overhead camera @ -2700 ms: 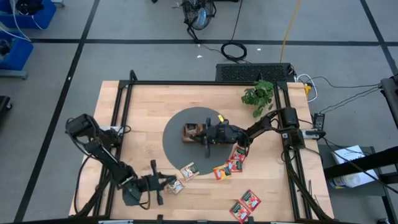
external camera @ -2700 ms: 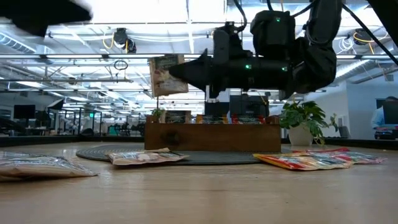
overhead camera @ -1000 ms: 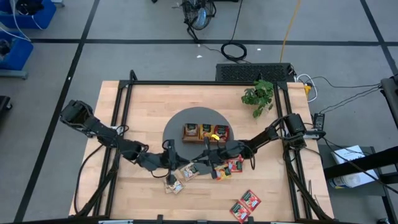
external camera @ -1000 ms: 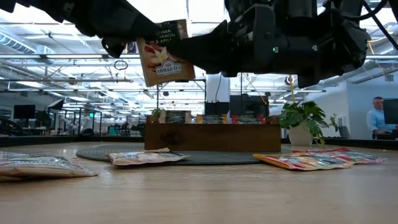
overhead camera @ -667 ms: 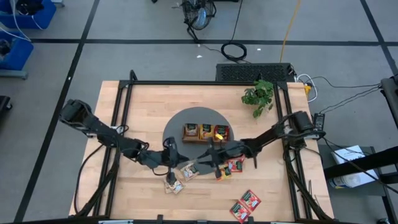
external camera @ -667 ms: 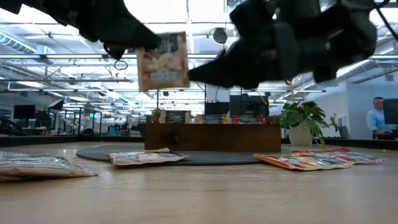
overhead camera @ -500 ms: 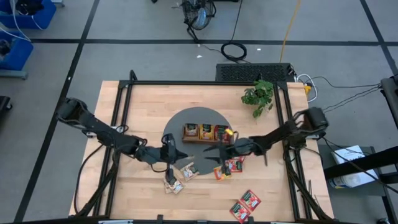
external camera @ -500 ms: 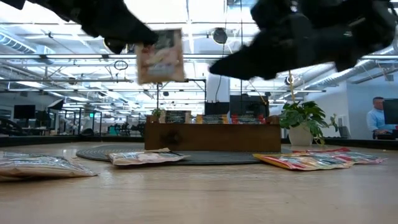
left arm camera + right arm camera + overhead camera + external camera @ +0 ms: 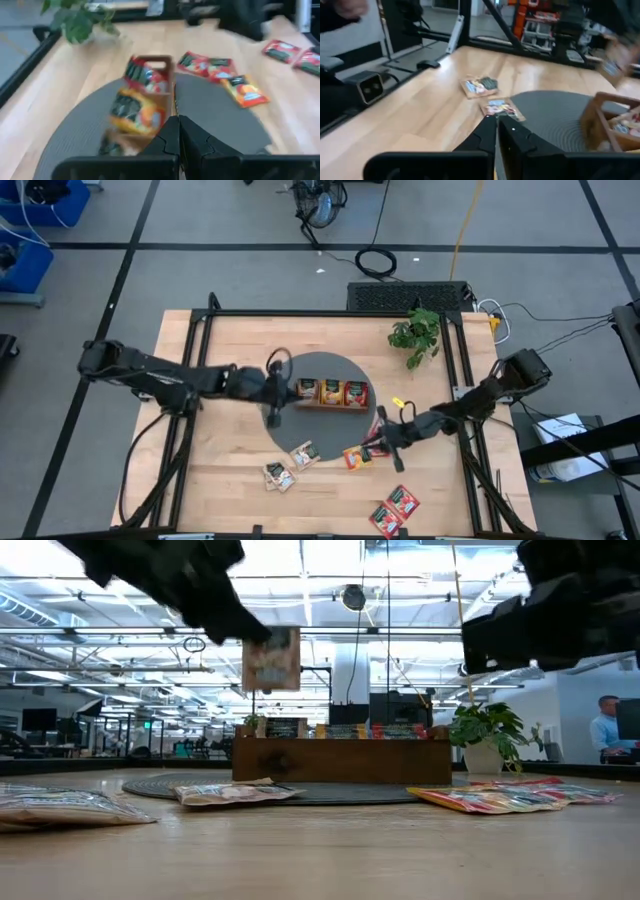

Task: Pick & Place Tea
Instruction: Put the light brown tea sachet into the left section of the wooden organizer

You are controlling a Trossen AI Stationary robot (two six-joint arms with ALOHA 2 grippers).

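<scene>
left tool: we see it pinching a beige tea sachet, held high over the grey mat by the wooden tray.
right tool: pressed together, empty, near red sachets on the bench.
step tip: we'd centre over the tray's open end compartment, lower, then release.

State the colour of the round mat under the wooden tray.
Dark grey mat, clearest in the high view.

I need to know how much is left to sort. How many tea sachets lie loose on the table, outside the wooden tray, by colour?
Red sachets: 4
Orange sachet: 1
Beige sachets: 3
Total: 8
Not counted: the held sachet, beige, in the left gripper above the table.
</scene>
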